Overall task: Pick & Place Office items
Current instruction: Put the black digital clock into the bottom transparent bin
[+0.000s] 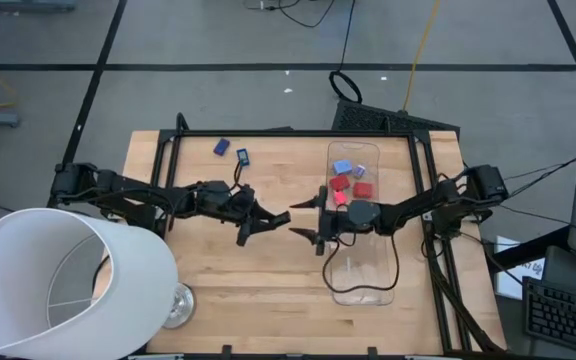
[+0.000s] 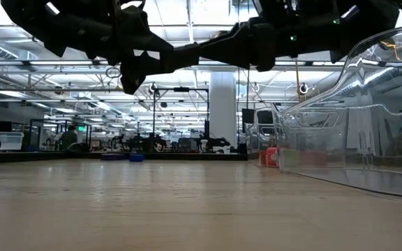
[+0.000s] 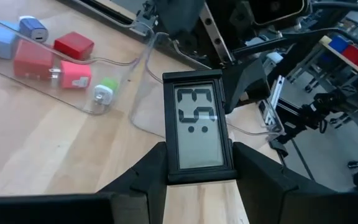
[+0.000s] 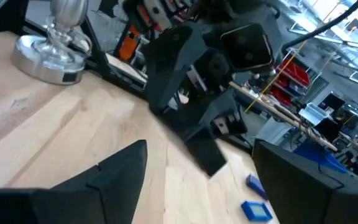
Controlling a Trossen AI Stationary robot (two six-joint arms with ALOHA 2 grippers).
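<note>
My left gripper (image 3: pixel 199 163) (image 1: pixel 268 222) hovers over the table's middle, shut on a small black-framed digital display (image 3: pixel 197 124). My right gripper (image 4: pixel 201 149) (image 1: pixel 311 220) is open and faces it from the right, a short way off, beside the clear tray (image 1: pixel 360 285). Inside the tray's far end lie red (image 3: pixel 73 45), pink (image 3: pixel 74 74), green-capped (image 3: pixel 106 90) and light blue (image 3: pixel 33 28) pieces. Two blue pieces (image 1: pixel 222 147) (image 1: pixel 242 156) rest on the wood near the far edge. My left gripper pinches the black display between its two fingers (image 3: pixel 157 165) by the two long side edges (image 3: pixel 166 149), at the end nearest the wrist. Its screen faces the wrist camera. The display is lifted clear of the table and sticks out beyond the fingertips (image 4: pixel 209 155).
A big white lampshade (image 1: pixel 63 285) lies at the near left corner, with a metal lamp base (image 1: pixel 173 305) beside it. The black frame rail (image 1: pixel 288 133) runs along the far edge. Bare wood (image 1: pixel 258 290) stretches toward the near edge.
</note>
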